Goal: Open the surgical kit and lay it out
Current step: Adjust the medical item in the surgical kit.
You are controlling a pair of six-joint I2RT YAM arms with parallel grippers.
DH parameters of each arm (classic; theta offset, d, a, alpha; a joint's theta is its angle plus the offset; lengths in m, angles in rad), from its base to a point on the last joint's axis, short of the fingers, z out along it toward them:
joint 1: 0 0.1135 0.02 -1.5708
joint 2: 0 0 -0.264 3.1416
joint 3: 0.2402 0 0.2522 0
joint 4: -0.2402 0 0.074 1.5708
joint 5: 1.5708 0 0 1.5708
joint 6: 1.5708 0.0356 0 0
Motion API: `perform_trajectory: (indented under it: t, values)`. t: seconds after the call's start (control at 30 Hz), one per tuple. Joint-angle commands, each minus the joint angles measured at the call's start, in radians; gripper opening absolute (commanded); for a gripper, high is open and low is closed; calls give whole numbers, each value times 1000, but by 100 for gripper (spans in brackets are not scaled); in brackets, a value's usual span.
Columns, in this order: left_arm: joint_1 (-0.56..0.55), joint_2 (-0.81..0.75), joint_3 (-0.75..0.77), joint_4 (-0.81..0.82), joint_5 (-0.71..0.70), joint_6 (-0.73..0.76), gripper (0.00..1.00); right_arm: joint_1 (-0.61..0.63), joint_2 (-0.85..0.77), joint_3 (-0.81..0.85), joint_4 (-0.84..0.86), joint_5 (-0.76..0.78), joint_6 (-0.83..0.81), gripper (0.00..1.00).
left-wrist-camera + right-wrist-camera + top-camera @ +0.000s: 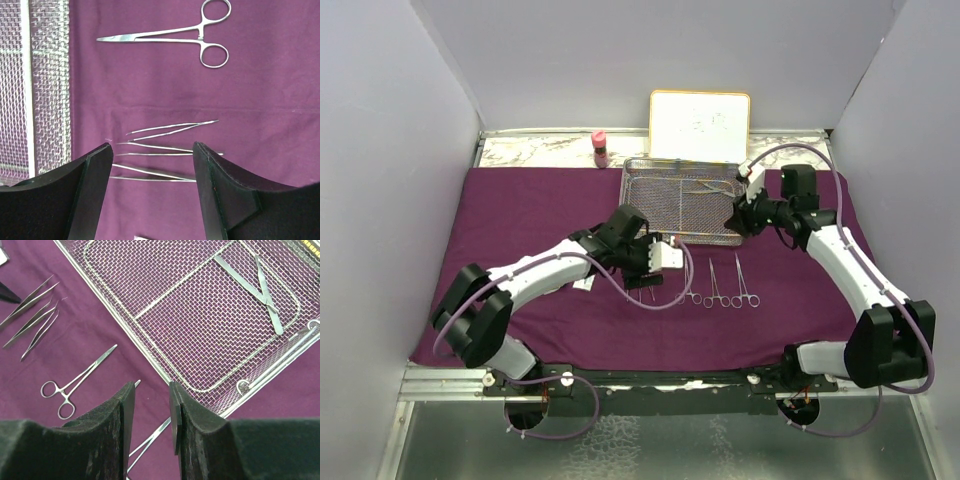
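Note:
The dark purple cloth [540, 220] lies spread flat over the table. The silver mesh tray [665, 205] stands on it at the back centre and holds two flat steel instruments [267, 297]. Three clamps [718, 287] lie side by side in front of the tray. My left gripper [648, 275] is open and empty, just above three slim forceps [165, 150]; one clamp [200, 37] lies beyond them. My right gripper [744, 217] is open and empty, over the cloth by the tray's near right corner [240, 387], with a clamp [150, 440] lying under it.
A framed whiteboard [700, 125] leans behind the tray, and a pink-capped bottle [600, 148] stands to its left. A small white packet [584, 285] lies under my left arm. Grey walls close in the left, right and back.

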Motion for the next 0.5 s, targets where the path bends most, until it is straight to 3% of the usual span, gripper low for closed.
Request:
perform_trajectory:
  t: [0.0,0.47]
  values:
    - [-55,57,26,31,-97,98,68,-16,-8,-20,34,-64,14,34]
    - [-96,169,52,63,-245,166,69,-18,6,-23,29,-87,8,34]
